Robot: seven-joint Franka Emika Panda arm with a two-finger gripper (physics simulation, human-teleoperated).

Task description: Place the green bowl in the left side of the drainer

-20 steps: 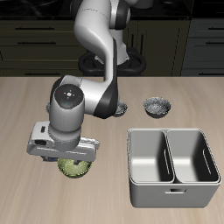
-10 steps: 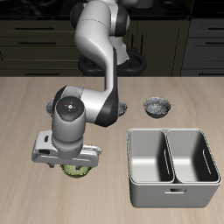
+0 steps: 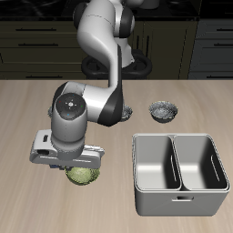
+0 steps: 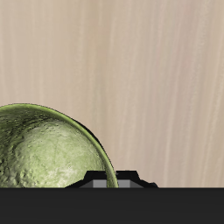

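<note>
The green bowl is round, yellow-green and mottled, near the table's front edge, directly under my hand. In the wrist view its shiny inside fills the lower left of the frame, with its rim at my finger. My gripper is shut on the bowl's rim and holds it just above the table; the fingertips are mostly hidden by the hand. The drainer, a large grey two-compartment tub, stands apart from the bowl, beside it along the front edge. Both its compartments are empty.
A grey speckled bowl sits farther back, behind the drainer. Another small grey bowl shows partly behind my arm. Dark cabinets line the back wall.
My hand dropped lower over the green bowl, then rose a little; the bowl now shows more below the hand and seems to have risen with it.
</note>
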